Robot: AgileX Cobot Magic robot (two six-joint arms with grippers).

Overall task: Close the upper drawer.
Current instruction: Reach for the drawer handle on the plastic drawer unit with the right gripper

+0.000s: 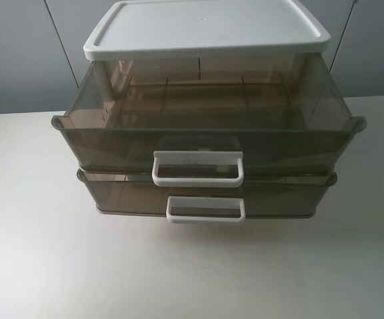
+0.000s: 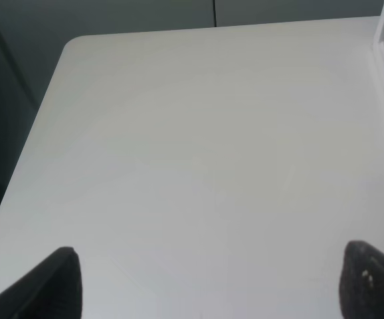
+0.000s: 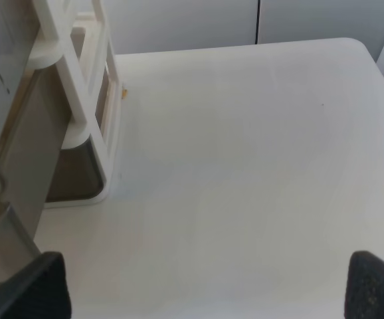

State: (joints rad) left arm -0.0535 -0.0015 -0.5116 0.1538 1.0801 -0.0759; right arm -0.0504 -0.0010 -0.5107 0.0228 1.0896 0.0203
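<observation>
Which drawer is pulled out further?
The upper drawer, directly under the white lid: its interior lies exposed well past the lid. The lower drawer shows only its front panel and handle.

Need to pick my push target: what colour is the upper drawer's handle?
White, with faint grey scuffs, on the upper drawer; its handle shows best in the exterior high view.

We log the upper drawer [image 1: 112,143] smoky grey-brown, translucent, its handle [image 1: 197,181] white with faint grey scuffs; lower drawer [image 1: 132,198] the same tint; lid [image 1: 205,26] white; tabletop [image 1: 46,266] plain off-white.
</observation>
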